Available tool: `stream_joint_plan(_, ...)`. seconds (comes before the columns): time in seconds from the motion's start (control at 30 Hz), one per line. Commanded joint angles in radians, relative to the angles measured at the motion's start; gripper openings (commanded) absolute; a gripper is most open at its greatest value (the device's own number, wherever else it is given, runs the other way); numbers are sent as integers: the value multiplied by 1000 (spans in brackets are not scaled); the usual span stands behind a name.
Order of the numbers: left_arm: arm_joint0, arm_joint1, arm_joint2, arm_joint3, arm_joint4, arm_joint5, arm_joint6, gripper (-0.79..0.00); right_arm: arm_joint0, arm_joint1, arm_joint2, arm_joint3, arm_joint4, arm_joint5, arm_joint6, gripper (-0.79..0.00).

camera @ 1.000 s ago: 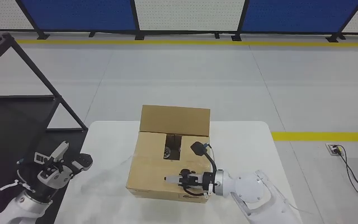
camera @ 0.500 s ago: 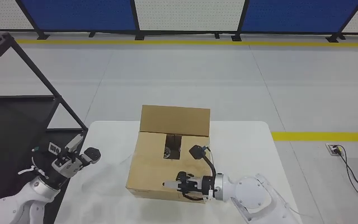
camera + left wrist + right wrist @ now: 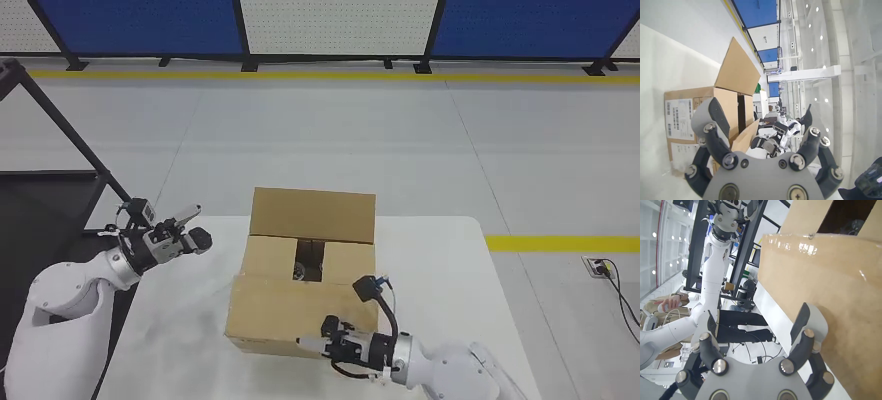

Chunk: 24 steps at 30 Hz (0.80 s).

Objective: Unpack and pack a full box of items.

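— Where was our brown cardboard box (image 3: 300,295)?
— On the smooth white table (image 3: 190,320), rear flap upright. Our left gripper (image 3: 762,113) hung spread beside the box; our right gripper (image 3: 757,313) sat spread at its near edge.

Matt cardboard box (image 3: 290,305) — glossy tape (image 3: 806,247)

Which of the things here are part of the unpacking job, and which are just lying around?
Job: cardboard box, dark item inside it, left gripper, right gripper.
Just around: table, black rack, blue panels, power strip on the floor.
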Motion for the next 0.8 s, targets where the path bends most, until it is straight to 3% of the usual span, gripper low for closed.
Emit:
stream_joint_plan(0.0, -41, -1, 25, 58, 1, -15, -2, 0, -10, 0, 5, -18, 2, 1, -31, 0)
stream_joint_plan(0.3, -136, 4, 76, 211, 39, -60, 15, 0, 14, -5, 10, -34, 20, 92, -92, 0)
stream_joint_plan(0.4, -140, 5, 77, 214, 45, -63, 26, 0, 36, -9, -2, -9, 15, 148, -95, 0)
stream_joint_plan(0.77, -140, 5, 77, 214, 45, -63, 26, 0, 36, -9, -2, -9, 15, 148, -95, 0)
